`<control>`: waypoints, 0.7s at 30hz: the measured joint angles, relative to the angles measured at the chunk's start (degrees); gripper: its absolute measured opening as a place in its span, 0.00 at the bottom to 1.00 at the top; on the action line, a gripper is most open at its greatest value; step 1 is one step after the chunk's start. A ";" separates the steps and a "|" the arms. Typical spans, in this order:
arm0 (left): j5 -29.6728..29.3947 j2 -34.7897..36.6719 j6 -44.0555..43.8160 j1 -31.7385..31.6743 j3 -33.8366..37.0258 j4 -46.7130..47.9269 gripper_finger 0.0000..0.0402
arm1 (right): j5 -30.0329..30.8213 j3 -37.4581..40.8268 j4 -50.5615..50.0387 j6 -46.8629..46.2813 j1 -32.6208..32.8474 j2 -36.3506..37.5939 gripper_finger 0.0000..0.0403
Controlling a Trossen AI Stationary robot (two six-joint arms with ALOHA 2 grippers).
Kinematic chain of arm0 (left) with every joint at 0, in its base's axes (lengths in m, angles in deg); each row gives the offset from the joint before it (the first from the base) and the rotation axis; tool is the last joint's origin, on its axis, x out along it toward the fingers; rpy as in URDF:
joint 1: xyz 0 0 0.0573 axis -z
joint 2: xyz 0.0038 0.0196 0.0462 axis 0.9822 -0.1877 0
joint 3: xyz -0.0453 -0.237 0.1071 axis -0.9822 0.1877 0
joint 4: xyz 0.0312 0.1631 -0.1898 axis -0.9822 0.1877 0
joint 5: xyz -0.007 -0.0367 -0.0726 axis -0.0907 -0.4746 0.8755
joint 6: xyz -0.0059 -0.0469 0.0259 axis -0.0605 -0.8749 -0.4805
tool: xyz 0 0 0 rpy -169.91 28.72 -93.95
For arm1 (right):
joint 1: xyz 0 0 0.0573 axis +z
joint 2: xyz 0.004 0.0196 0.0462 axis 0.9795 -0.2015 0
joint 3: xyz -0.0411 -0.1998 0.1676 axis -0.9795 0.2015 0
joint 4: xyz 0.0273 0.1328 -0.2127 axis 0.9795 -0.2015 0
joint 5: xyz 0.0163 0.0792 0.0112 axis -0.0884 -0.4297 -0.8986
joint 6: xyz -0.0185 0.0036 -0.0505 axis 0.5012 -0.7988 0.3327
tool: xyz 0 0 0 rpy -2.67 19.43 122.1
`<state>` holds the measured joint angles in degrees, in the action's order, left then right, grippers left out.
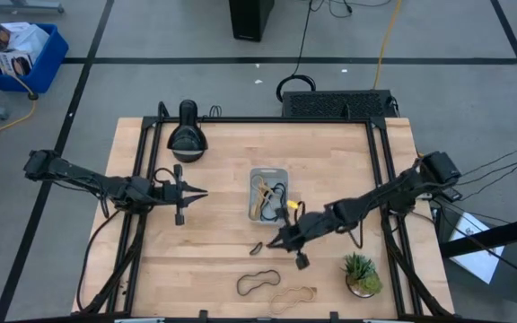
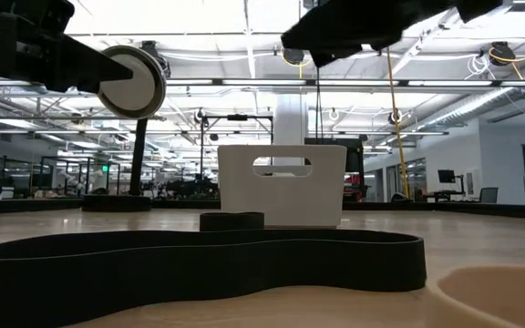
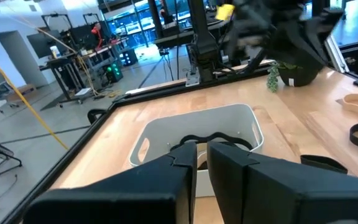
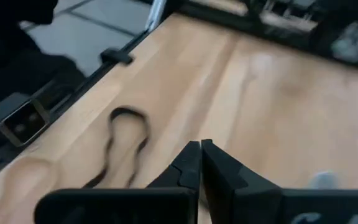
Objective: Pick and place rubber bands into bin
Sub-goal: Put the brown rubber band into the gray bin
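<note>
Three rubber bands lie loose on the table [image 1: 205, 269]: a small dark one [image 1: 255, 248], a black loop [image 1: 258, 283], a tan loop [image 1: 293, 294]. More sit in the bin [image 1: 257, 174], uncountable. Right gripper [image 1: 275, 242] fingertips together, empty; left gripper [image 1: 203, 192] slightly open, parked left of the bin. No readable writing.

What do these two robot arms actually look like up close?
Both arms are dark, nearly black, thin and jointed, with black cables trailing off them. The left gripper and the right gripper each end in two flat, angular fingers that taper to points. A small yellow patch shows on the right arm.
</note>
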<state>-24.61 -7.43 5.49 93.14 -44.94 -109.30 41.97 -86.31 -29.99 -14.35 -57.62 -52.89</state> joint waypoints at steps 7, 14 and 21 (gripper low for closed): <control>0.02 0.00 -1.23 0.00 -0.02 0.81 0.12 | -3.09 -0.03 1.51 -8.88 5.10 -5.72 0.15; 0.00 0.00 -2.40 0.00 -0.02 2.90 0.12 | -1.04 -0.03 5.99 -10.94 7.44 -11.24 0.33; 0.00 0.00 -2.75 0.00 -0.02 2.96 0.12 | -1.03 -0.01 7.10 -11.47 7.46 -16.64 0.39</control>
<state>-24.61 -7.43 2.74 93.14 -44.96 -106.33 40.94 -86.33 -22.89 -25.81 -50.15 -69.53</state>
